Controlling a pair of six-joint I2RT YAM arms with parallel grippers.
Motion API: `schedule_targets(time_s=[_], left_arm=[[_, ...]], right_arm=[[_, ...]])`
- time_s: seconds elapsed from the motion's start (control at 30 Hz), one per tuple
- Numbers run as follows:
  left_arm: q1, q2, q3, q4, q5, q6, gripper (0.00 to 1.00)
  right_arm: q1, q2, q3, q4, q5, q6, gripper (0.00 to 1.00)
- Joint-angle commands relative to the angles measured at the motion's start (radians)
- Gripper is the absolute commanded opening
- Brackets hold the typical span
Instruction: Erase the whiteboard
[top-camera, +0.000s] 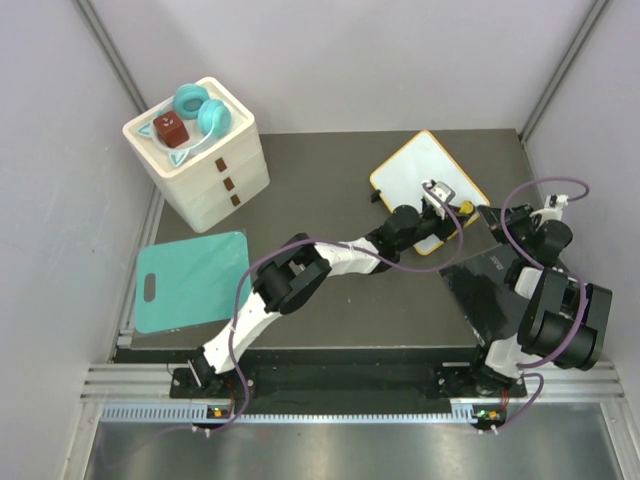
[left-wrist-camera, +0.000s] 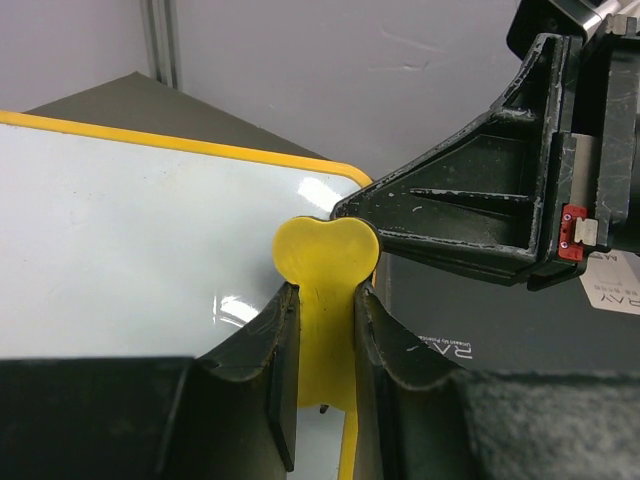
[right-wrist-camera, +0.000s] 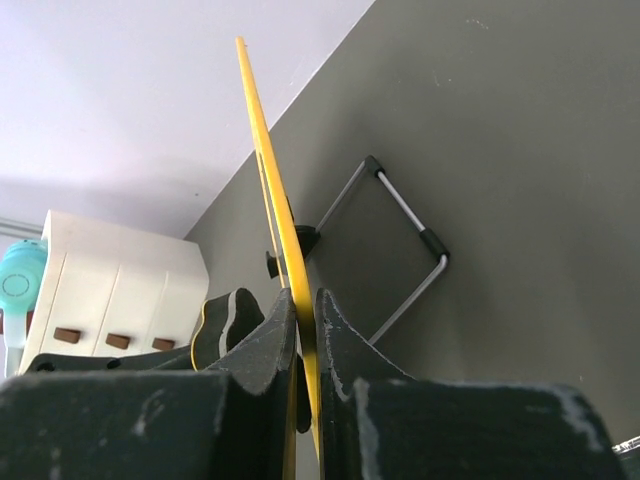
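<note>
The small white whiteboard with rounded corners and a thin orange-yellow frame (top-camera: 420, 170) sits at the far right of the dark table (top-camera: 340, 160). It lies skewed, with its long axis running from far left to near right. The right gripper (right-wrist-camera: 305, 300) is clamped on its near-right frame edge. The left gripper (left-wrist-camera: 325, 295) is closed on a flat yellow two-lobed piece (left-wrist-camera: 325, 245) at that same corner, crowded by the right gripper's body. A dark grey flat slab (top-camera: 485, 290) lies just nearer. A teal cutting board (top-camera: 195, 275) and a cream drawer unit (top-camera: 215, 170) stand well apart, leftward.
</note>
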Motion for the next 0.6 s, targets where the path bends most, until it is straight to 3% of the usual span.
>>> schedule_targets(time_s=[0.0,0.3,0.43,0.57], left_arm=[[-0.023,0.007,-0.059,0.026,0.003,-0.012,0.00],[-0.023,-0.013,-0.153,0.040,0.005,-0.024,0.00],[-0.020,-0.001,-0.119,0.035,-0.008,-0.016,0.00],[-0.017,0.049,0.008,0.025,-0.040,0.007,0.00]], right_arm=[[-0.005,-0.012,-0.005,0.088,-0.034,0.040,0.00],[-0.005,-0.015,-0.009,0.094,-0.038,0.041,0.00],[-0.005,-0.018,-0.010,0.091,-0.035,0.037,0.00],[-0.005,-0.019,-0.009,0.089,-0.037,0.037,0.00]])
